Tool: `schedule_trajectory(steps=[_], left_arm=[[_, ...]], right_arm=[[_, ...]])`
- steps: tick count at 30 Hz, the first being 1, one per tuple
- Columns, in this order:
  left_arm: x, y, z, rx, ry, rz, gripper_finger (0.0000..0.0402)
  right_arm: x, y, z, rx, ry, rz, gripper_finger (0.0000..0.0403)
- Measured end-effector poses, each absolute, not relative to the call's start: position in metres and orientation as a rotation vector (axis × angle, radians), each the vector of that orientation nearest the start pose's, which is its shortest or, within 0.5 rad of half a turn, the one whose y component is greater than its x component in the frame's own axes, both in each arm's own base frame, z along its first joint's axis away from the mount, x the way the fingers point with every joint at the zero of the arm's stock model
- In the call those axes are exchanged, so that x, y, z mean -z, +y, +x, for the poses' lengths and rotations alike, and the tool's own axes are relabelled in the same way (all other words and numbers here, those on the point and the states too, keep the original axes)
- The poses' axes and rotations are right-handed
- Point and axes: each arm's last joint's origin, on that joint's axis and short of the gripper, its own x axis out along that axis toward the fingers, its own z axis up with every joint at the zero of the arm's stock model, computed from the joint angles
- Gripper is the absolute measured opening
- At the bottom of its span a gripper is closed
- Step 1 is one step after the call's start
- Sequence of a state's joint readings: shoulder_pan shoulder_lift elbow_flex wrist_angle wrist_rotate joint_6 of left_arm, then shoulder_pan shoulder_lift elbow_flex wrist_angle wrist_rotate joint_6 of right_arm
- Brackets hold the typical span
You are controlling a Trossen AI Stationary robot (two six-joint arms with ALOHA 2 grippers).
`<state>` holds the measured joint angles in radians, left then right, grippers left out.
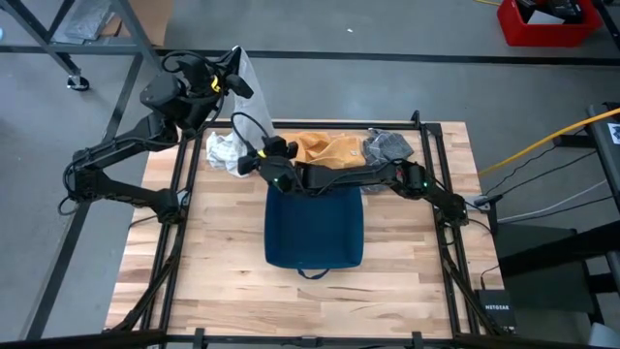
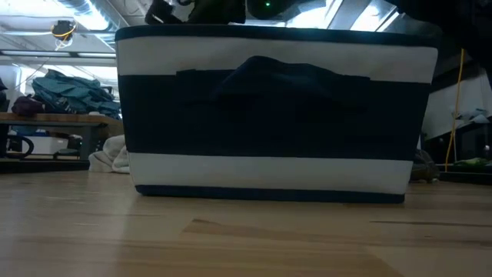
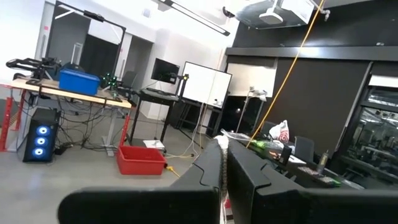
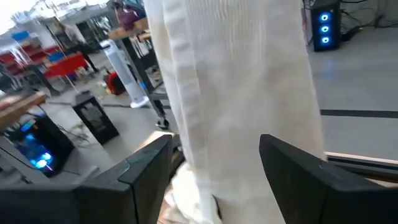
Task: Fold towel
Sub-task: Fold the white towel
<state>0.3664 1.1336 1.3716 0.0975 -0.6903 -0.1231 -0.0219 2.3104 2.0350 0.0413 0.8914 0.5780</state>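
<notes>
Navy-and-white striped fabric bin (image 2: 269,115) is set mid-table, behind which a white ribbed towel (image 1: 242,78) hangs, pinched by the left gripper (image 1: 229,79), while the right gripper (image 1: 254,160), fingers spread, is held beside it, probably to catch an edge.

1. A bin (image 1: 315,228) sits at the middle of the desk (image 1: 407,281).
2. Behind it, along the far edge, lie cloths (image 1: 334,147).
3. A towel (image 1: 242,82) hangs above the far left corner, with a crumpled cloth (image 1: 224,150) below it.
</notes>
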Motion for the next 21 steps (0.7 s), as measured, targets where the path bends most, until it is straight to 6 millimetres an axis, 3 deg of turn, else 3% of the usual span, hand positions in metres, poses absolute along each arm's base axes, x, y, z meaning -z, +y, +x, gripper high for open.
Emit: schedule_trajectory(steps=[5, 11, 21], left_arm=[[-0.4884, 0.095, 0.1962, -1.025, -0.41, -0.165, 0.0], [-0.4884, 0.095, 0.1962, -1.024, -0.411, -0.166, 0.0], [-0.4893, 0.0949, 0.1959, -1.016, -0.44, -0.2, 0.0]], right_arm=[[-0.2656, -0.035, 0.5308, 0.996, -0.016, 0.399, 0.0248], [-0.2733, -0.0309, 0.5359, 0.841, -0.064, 0.475, 0.0248], [-0.2723, -0.0308, 0.5361, 0.829, -0.081, 0.544, 0.0248]])
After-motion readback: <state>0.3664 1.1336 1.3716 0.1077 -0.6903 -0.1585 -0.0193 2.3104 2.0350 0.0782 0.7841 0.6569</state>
